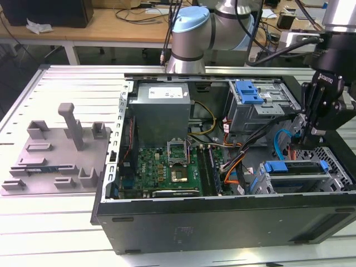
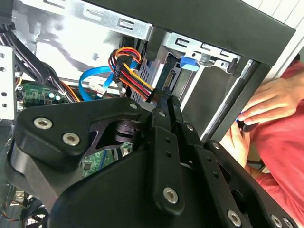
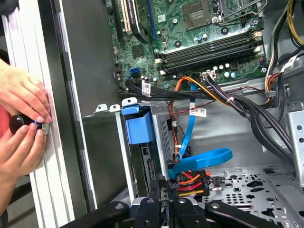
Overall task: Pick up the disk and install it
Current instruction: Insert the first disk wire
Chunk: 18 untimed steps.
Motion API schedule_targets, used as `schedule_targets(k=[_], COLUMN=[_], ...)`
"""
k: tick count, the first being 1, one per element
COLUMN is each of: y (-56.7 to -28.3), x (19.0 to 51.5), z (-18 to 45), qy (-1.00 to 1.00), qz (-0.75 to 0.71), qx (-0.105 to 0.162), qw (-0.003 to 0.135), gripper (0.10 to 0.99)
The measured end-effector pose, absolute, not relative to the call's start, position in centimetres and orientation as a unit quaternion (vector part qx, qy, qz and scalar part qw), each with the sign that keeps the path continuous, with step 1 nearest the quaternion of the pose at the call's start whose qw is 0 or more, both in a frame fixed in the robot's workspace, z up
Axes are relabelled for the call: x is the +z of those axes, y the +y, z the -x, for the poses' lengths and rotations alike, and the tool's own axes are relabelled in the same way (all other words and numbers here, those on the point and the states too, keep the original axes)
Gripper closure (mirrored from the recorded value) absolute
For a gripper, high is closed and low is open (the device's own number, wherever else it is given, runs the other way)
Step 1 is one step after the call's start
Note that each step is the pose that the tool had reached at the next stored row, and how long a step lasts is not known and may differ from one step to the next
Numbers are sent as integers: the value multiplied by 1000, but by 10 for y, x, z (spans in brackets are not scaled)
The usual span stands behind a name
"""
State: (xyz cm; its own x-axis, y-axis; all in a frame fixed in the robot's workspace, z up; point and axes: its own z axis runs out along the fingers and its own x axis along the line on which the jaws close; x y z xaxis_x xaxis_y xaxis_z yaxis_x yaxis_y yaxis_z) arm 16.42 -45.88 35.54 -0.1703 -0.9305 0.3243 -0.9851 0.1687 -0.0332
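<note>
While the open computer case (image 1: 222, 222) lies on its side on the slotted metal tabletop (image 1: 67, 83), toward the edge at the exterior view's right, the disk (image 1: 296, 168) sits edge-up in a silver drive cage (image 1: 336, 179) at the case's corner nearest that edge, with its blue carrier showing at one end. The black claw (image 1: 307, 142) hangs just above that cage, its fingers nearly closed, most likely on something thin. A grey plastic fixture (image 1: 61, 150) rests near the tabletop's edge at the exterior view's left, well apart from the case. In the second wrist view the claw's (image 2: 166, 99) fingers lie slightly apart, their tip just beside a bundle of red, yellow and black wires (image 2: 135, 78). Past the case wall, a person's hands (image 2: 266, 107) pinch a small dark object, with a red sleeve (image 2: 285, 147) behind them. In the first wrist view the nearly closed claw (image 3: 165, 190) points into the case beside the cage, near a looping blue flat cable (image 3: 204, 159). The green motherboard (image 3: 199, 33) lies beyond. The hands (image 3: 23, 102) hold the dark object at the tabletop's edge, just outside the case wall.
</note>
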Motion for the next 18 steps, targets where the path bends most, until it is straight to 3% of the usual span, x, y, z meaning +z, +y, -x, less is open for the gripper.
schedule_targets(k=[13, 18], y=[-462, -474], x=[356, 356], z=[-164, -164], qy=[-739, -742], qz=[-655, -658], qx=[119, 92], qw=[106, 87], gripper=[922, 922])
